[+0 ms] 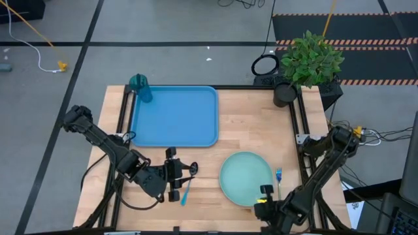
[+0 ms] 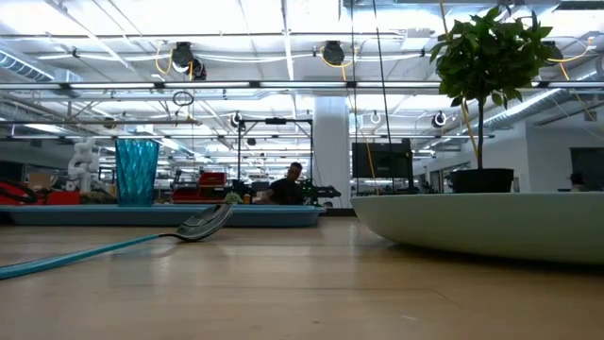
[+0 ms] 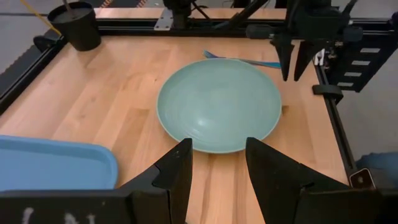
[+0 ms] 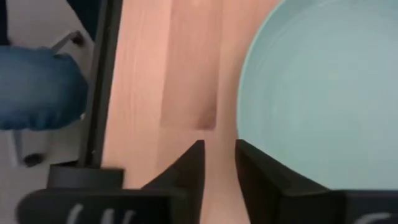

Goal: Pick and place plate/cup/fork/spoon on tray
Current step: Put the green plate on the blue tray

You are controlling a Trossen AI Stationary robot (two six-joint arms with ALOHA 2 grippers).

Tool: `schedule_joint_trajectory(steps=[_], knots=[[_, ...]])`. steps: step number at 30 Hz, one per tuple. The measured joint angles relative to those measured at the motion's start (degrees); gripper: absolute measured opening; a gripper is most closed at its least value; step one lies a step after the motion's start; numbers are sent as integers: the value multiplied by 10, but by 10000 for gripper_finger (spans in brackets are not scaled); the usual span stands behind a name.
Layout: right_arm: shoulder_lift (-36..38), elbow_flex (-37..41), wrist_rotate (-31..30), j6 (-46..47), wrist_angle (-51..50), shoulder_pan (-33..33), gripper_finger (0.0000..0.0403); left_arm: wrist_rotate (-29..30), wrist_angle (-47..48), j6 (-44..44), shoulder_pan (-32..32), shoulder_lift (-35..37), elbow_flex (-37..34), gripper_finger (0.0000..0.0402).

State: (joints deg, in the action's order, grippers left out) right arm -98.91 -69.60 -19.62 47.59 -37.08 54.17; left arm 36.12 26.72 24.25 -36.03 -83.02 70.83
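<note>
- Two grippers appear over the near half of the worktop (image 1: pixel 255 124): we see the left gripper (image 1: pixel 174 175) toward the near-left side and the right gripper (image 1: pixel 264 196) toward the near-right corner.
- The left gripper's fingers (image 3: pixel 177 168) stand parted with nothing between them, pointing toward the plate (image 1: pixel 246 177).
- The right gripper's fingers (image 4: pixel 193 163) also stand apart and empty, just beside the plate's near rim.
- We find the plate flat on the wood, near the worktop's right edge, well apart from the tray (image 1: pixel 175 116).
- The tray lies by the far-left corner; the cup (image 1: pixel 139 83) stands upright at the tray's far-left corner.
- The spoon (image 1: pixel 185 190) rests on the wood just beside the left gripper.
- The fork (image 1: pixel 279 176) lies just beside the plate, between it and the right edge.
- A potted plant (image 1: pixel 307 62) occupies the far-right corner.
</note>
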Motion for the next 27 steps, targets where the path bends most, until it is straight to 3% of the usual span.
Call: schedule_joint_trajectory(steps=[6,11,16,24,27], knots=[[-21,19,-11,-20,-1,-2,131,0,0,3,0,0,0,152],[-21,35,-12,-27,-1,-7,133,-1,-3,29,-1,-8,0,152],[-21,41,-12,-51,4,-8,101,-2,-7,33,-1,-10,0,152],[-19,75,34,-65,54,-17,14,-3,-47,11,0,-10,0,152],[-19,71,36,-69,56,-17,8,-3,-67,-6,0,-10,0,152]])
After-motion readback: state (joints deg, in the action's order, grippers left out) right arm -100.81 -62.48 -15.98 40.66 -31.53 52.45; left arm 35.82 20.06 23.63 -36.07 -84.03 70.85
